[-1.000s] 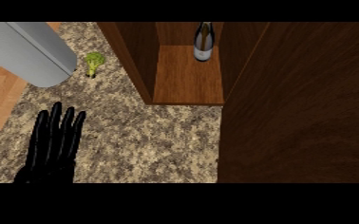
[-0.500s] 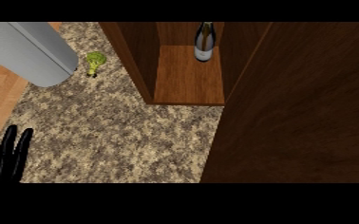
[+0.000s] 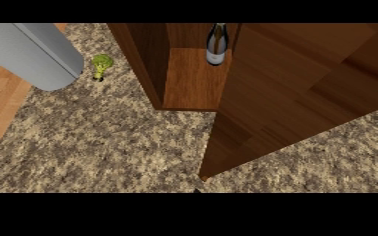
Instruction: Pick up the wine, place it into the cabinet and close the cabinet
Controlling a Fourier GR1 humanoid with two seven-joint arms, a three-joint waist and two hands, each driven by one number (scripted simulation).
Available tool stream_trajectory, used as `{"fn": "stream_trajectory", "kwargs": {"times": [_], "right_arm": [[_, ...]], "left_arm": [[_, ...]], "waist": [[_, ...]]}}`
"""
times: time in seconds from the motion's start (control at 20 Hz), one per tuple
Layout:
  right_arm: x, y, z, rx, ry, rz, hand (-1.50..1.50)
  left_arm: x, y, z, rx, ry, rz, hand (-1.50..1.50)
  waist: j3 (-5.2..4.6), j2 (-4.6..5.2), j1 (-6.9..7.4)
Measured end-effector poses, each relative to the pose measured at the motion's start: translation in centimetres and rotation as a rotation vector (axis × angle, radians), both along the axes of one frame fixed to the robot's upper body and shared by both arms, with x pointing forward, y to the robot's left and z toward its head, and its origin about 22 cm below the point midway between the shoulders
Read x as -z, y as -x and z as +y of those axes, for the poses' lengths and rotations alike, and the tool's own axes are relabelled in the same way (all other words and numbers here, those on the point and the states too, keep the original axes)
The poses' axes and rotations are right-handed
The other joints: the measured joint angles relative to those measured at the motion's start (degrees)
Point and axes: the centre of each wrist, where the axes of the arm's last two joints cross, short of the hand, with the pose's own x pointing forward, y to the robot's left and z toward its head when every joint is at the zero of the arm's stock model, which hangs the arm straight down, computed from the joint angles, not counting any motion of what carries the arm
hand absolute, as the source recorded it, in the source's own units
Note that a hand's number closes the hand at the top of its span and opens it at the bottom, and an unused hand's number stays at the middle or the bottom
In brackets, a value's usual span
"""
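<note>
Inside one cabinet (image 3: 193, 82), one wine bottle (image 3: 216, 45)

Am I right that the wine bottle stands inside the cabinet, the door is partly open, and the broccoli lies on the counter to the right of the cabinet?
Not quite: the broccoli lies to the left of the cabinet, beside the grey cylinder, as the head view shows. The rest holds: the bottle stands inside, and the door is partly open.
</note>
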Motion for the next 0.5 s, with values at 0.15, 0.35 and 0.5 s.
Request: {"fn": "stream_trajectory", "kwargs": {"times": [0.15, 0.35, 0.5], "right_arm": [[-0.5, -0.3, 2.5, 0.008, 0.017, -0.037, 1.5], [-1.1, -2.3, 5.2, 0.047, 0.03, -0.057, 1.5], [-1.6, -4.2, 7.0, 0.085, 0.035, -0.075, 1.5]], "left_arm": [[-0.3, 0.2, 1.0, 0.005, -0.005, -0.001, -1.5], [-0.7, 0.5, 2.1, 0.02, -0.005, -0.008, -1.5], [-1.1, 0.6, 3.0, 0.028, -0.006, -0.009, -1.5]], "waist": [[0.0, 0.09, 0.07], [0.03, 0.26, 0.25], [0.04, 0.33, 0.39]]}}
